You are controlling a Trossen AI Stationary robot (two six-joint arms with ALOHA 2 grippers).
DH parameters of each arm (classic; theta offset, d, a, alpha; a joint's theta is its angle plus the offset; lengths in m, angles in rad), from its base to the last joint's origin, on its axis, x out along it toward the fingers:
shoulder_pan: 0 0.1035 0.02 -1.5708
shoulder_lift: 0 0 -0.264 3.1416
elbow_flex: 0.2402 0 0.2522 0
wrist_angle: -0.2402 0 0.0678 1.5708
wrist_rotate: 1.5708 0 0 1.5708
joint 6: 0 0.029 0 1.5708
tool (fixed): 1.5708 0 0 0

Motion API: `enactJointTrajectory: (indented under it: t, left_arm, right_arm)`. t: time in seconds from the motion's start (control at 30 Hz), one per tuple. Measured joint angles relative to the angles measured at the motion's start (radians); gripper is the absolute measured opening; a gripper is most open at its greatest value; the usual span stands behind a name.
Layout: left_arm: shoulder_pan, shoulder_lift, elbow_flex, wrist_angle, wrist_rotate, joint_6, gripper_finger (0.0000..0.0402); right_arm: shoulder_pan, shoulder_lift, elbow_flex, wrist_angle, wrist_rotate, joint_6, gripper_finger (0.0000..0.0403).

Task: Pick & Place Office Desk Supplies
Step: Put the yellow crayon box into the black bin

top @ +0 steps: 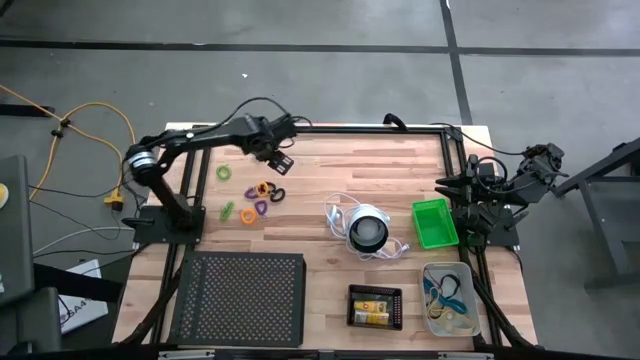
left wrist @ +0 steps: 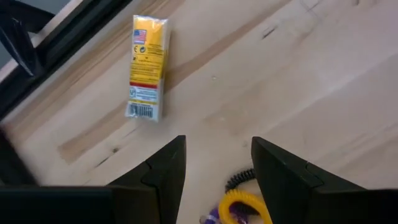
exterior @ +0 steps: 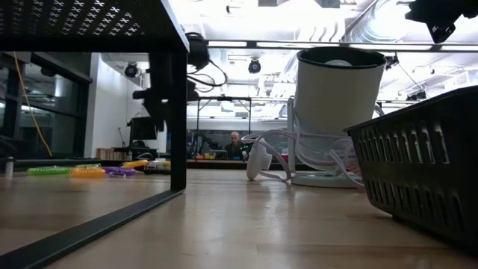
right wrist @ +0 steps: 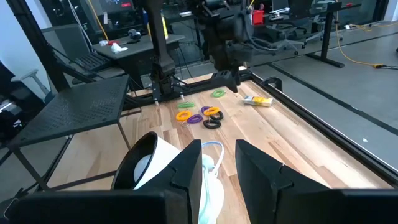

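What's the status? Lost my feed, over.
Left gripper open above the yellow pack, empty. Right gripper parked at the table's right edge, empty. Coil loops loose beside it. Nothing blocking.

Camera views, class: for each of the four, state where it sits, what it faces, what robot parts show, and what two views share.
High: overhead, facing down on the table; both arms show.
Low: at tabletop height, facing the white-and-black object; arms hang above.
Left wrist: on the left arm, facing a yellow-and-white pack; left gripper jaws open.
Right wrist: on the right arm, facing across the table; right gripper shows.
Shared: both wrist views show the pack.
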Motion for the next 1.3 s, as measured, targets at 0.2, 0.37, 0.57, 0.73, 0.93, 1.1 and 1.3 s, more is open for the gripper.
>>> enactJointTrajectory:
  t: [0.2,0.37,0.57,0.73,0.93,1.1,1.3]
  left_arm:
    - [-0.006,-0.151,-0.250,0.242,-0.045,-0.032,0.0173]
    - [-0.044,-0.247,-0.407,0.400,-0.147,-0.078,0.0173]
    - [-0.070,-0.300,-0.541,0.544,-0.238,-0.145,0.0173]
    - [-0.050,-0.303,-0.657,0.727,-0.225,-0.164,0.0173]
    - [-0.028,-0.303,-0.756,0.923,-0.215,-0.141,0.0173]
    - [-0.002,-0.303,-0.789,0.957,-0.216,-0.157,0.0173]
    - [0.028,-0.303,-0.794,0.966,-0.216,-0.200,0.0173]
  right_arm:
    - [0.000,0.000,0.000,0.000,0.000,0.000,0.0085]
    - [0.000,0.000,0.000,0.000,0.000,0.000,0.0085]
    - [0.000,0.000,0.000,0.000,0.000,0.000,0.0085]
    - [0.000,0.000,0.000,0.000,0.000,0.000,0.0085]
    - [0.000,0.000,0.000,0.000,0.000,0.000,0.0085]
    - [0.000,0.000,0.000,0.000,0.000,0.000,0.0085]
    - [0.000,0.000,0.000,0.000,0.000,0.000,0.0085]
